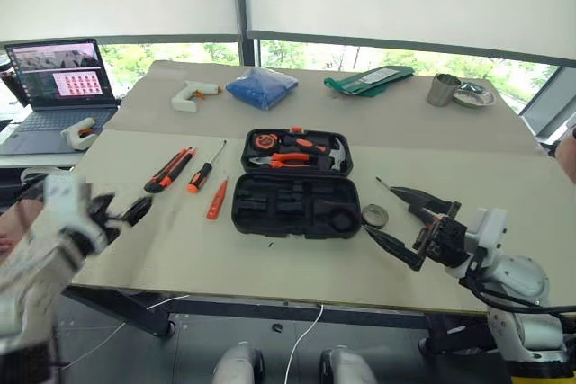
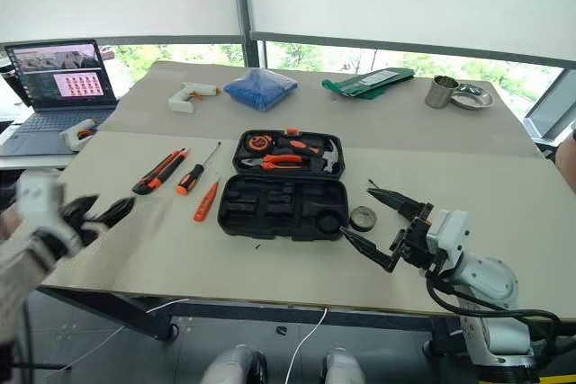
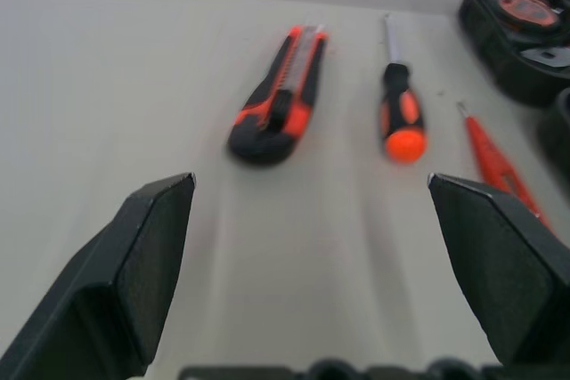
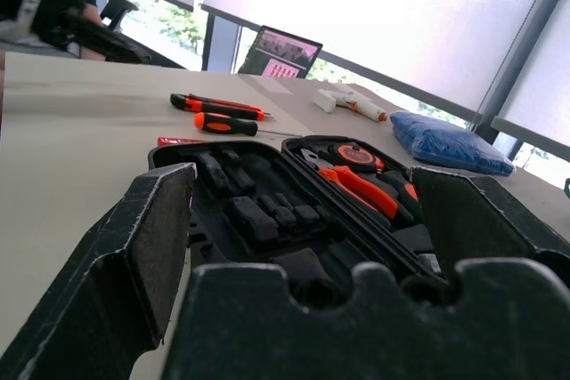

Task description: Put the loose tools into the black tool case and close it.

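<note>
- The black tool case [image 1: 295, 188] lies wide open near the middle of the table [image 1: 450, 146], with both halves flat.
- Its far half holds pliers with orange grips [image 1: 290, 160], an orange tape measure [image 1: 263, 141] and a hammer head; the moulded slots of the near half look mostly unfilled.
- To the left of the case, touching nothing, lies a small all-orange screwdriver [image 1: 216, 198].
- Further left of the case is a slim screwdriver with an orange-and-black handle [image 1: 204, 168], its shaft pointing away from the robot.
- Further left again is the orange-and-black utility knife [image 1: 170, 169], lying roughly parallel to that screwdriver.
- Just beside the near right corner of the case sits a small tape roll [image 1: 375, 216], flat on the table.
- The right gripper [image 1: 396, 220] hangs just right of the case above the table, its two fingers spread wide and holding nothing; the tape roll lies near them.
- The left gripper [image 1: 121, 211] is well left of the case, short of the knife, fingers wide apart and empty.
- Behind the case sit a blue bag [image 1: 262, 87], a white glue gun [image 1: 193, 94], a green pouch [image 1: 369, 81], a metal cup [image 1: 443, 90] and a small metal dish [image 1: 473, 95].
- Far left of the case stands an open laptop [image 1: 58, 87], with a second glue gun [image 1: 78, 133] beside it.
</note>
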